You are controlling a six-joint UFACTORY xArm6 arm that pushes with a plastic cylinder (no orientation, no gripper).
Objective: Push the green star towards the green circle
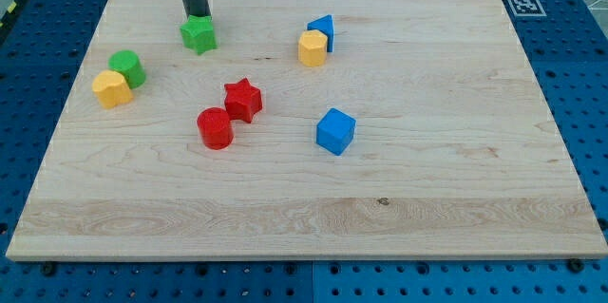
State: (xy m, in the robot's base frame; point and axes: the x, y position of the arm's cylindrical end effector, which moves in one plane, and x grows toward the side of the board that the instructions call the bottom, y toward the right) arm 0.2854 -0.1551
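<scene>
Contact looks made: my tip (199, 16), a bare rod with no jaws to open or shut, sits at the top edge of the small green star-shaped block (199, 34), while the green round block (126, 67) lies toward the view's lower left beside a yellow block (112, 88), so I judge the tip must shift to the star's upper right.

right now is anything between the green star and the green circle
Nothing visible. The board between the green star block and the green circle block is bare; the yellow block touches the circle's far side. My tip sits just above the star.

A robotics lab bench: a wooden board (380, 198) rests on a blue perforated table (579, 47), fiducial marker (522, 4) at far right.
</scene>
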